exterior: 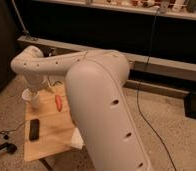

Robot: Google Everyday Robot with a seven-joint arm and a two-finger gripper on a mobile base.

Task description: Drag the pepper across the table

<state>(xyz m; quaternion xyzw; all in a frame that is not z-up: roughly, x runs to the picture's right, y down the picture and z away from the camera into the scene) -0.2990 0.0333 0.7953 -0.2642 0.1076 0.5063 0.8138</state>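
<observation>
One pepper (58, 102) lies on the tabletop (48, 142), seemingly not yet dragged; the gripper (37, 101) hangs near, fingers wide, empty.

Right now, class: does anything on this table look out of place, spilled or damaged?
Nothing stands out. The pepper lies flat on the table, and the black slab lies flat near its left edge. The gripper hangs left of the pepper, by a white cup. The arm hides the table's right part.
</observation>
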